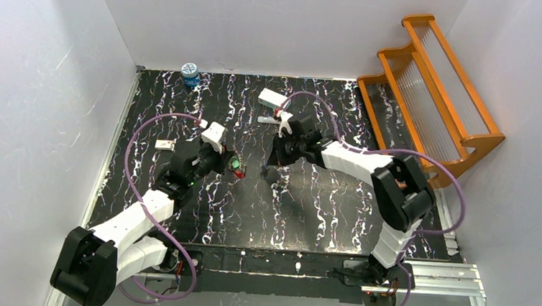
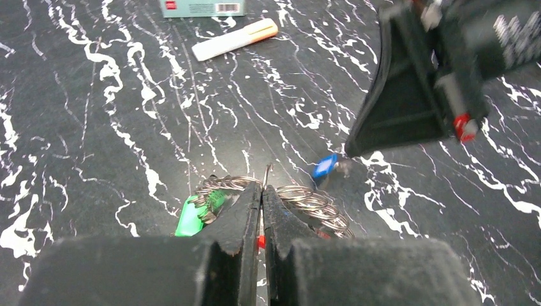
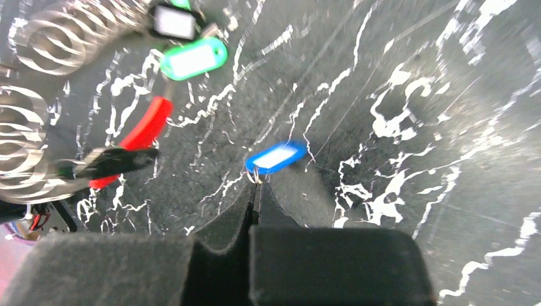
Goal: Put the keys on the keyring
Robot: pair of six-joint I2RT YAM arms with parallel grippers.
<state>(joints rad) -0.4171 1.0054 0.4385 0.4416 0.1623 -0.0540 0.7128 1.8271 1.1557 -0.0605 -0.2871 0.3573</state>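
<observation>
So, left gripper [image 2: 262, 190] was pressed shut on the keyring [image 2: 311, 203], coils bulging either side of its fingers, mid-table [image 2: 96, 127]. Right gripper [image 3: 256, 191] was pinching the blue key [image 3: 275, 157] by its metal end, just beside the keyring; green key [image 3: 193, 58] sat by the coils

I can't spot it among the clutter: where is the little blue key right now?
In the right wrist view, the blue key sits mid-table at the tips of the right pincer, which is shut on its metal end, with the keyring close by.
</observation>
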